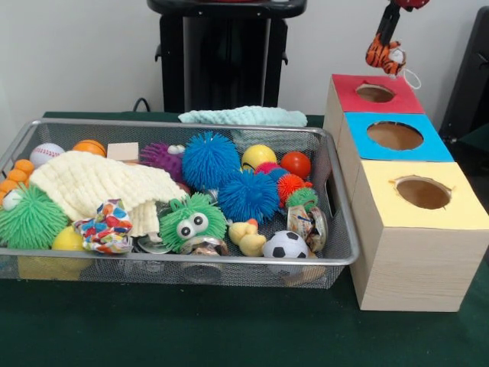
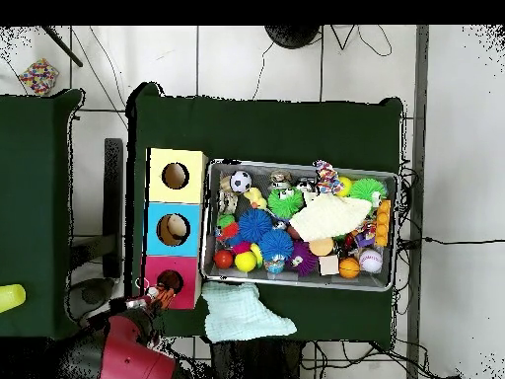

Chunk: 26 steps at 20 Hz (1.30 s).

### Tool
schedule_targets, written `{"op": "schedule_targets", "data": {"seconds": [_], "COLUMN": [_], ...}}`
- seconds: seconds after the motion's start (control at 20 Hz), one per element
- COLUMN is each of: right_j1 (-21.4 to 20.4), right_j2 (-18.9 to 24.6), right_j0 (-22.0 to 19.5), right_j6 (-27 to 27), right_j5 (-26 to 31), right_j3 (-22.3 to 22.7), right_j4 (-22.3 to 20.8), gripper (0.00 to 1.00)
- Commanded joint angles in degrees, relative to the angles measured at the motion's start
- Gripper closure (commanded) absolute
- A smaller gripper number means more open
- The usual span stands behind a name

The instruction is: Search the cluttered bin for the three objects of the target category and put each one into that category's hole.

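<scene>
The gripper [image 1: 388, 38] is seen at the top right of the front view, above the red-topped hole [image 1: 375, 92], and a small orange, striped tiger toy [image 1: 384, 53] hangs from it, so it is closed on that toy. In the overhead view the gripper [image 2: 148, 293] is found just beside the same red top, though its fingers cannot be made out there.

The wire bin [image 1: 344, 252] is set on the dark green table [image 1: 229, 329], just beside the row of three wooden boxes. The yellow-topped hole [image 1: 422, 193] is nearest the camera in the front view, with the blue-topped hole [image 1: 394, 135] between it and the red one.

Inside the bin, a polka-dot cloth piece [image 1: 105, 228] (white with many coloured spots) is lying near the front rim, touching a cream knitted cloth [image 1: 95, 183] that is spread over the left half. A green fuzzy ball with googly eyes [image 1: 192, 222] is placed beside them, and two blue spiky balls [image 1: 210, 159] sit toward the middle. A rubber duck [image 1: 246, 237] and a small soccer ball [image 1: 285, 245] are near the front rim, and a baseball [image 1: 46, 154] is in the far left corner.

A pale mint cloth [image 1: 244, 116] is lying on the table outside the bin, against its far rim.
</scene>
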Motion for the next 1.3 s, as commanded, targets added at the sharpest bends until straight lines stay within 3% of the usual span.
{"op": "schedule_targets", "data": {"seconds": [0.05, 0.4, 0.65, 1.3], "right_j1": [1.6, 3.8, 4.5, 4.8], "right_j2": [1.4, 2.3, 0.5, -0.2], "right_j0": [-0.7, -2.3, -2.4, -3.9], "right_j6": [17.3, 16.4, 15.6, 11.0], "right_j5": [5.8, 4.2, 6.6, 3.0], "right_j3": [-6.7, -8.0, -8.8, -5.2], "right_j4": [0.7, 0.8, -1.0, -2.2], "gripper": [1.0, 1.0, 1.0, 1.0]}}
